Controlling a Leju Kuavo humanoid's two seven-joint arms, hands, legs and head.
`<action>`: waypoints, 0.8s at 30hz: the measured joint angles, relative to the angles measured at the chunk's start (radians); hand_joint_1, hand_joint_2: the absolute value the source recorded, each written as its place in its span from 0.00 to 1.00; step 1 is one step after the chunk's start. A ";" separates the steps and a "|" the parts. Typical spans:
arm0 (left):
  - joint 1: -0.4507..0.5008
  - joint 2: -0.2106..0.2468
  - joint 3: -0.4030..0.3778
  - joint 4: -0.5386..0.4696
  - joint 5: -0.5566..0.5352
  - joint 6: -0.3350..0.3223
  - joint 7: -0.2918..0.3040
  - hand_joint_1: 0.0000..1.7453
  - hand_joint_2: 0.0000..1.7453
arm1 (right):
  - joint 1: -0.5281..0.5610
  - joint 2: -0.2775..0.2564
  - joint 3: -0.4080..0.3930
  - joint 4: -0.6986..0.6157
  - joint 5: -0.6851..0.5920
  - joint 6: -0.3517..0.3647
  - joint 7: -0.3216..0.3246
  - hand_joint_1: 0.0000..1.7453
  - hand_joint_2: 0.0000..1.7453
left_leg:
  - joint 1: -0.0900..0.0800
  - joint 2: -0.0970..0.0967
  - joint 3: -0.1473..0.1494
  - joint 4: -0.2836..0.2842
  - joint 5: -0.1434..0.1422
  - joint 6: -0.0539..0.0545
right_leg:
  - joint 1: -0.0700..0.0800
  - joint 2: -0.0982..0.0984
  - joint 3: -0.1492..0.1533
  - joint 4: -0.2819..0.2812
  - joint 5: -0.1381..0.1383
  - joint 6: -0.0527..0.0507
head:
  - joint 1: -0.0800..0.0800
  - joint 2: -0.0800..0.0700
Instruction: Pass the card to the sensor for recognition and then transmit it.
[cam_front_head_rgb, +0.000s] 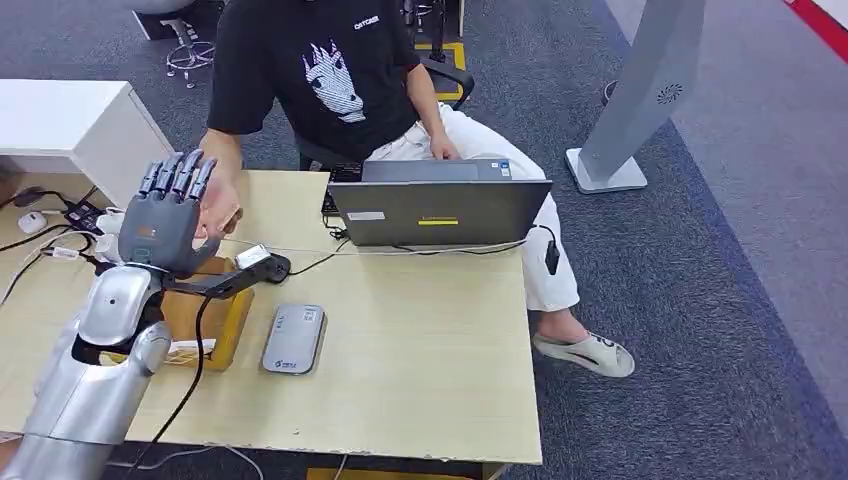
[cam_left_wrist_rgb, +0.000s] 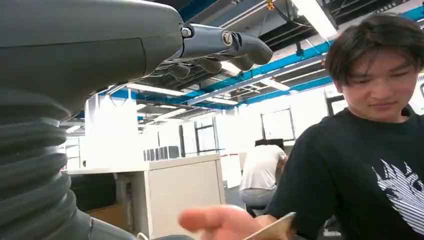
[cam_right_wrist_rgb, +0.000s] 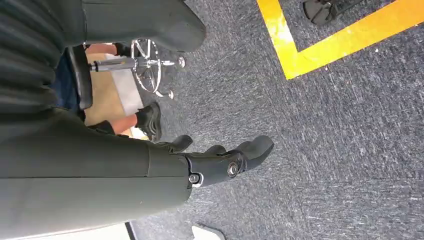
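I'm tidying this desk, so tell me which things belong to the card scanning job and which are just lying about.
Job: card in the person's hand, grey sensor pad, robot's raised left hand.
Lying about: laptop, wooden box, cables.

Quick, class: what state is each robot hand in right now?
Left hand: open, raised, holding nothing.
Right hand: open, empty, hanging above the carpet.
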 joint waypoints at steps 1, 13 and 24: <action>0.000 0.000 0.000 0.000 0.000 0.000 0.000 0.00 1.00 | 0.000 0.000 0.000 0.000 0.000 0.000 0.000 0.00 1.00 | 0.000 0.000 0.000 0.000 0.000 0.000 | 0.000 0.000 0.000 0.000 0.000 0.000 | 0.000 0.000; 0.009 -0.007 0.001 0.000 0.002 0.011 0.000 0.00 1.00 | 0.000 0.000 -0.001 0.000 0.000 -0.001 0.000 0.00 1.00 | 0.000 0.000 0.000 0.000 0.000 0.000 | 0.000 0.000 0.000 0.000 0.000 0.000 | 0.000 0.000; 0.046 -0.007 0.021 -0.010 0.023 0.067 0.001 0.00 1.00 | 0.000 0.000 -0.004 0.000 -0.001 -0.006 0.000 0.00 1.00 | 0.000 0.000 -0.001 0.000 0.000 0.000 | 0.000 0.000 0.001 0.000 0.000 0.000 | 0.000 0.000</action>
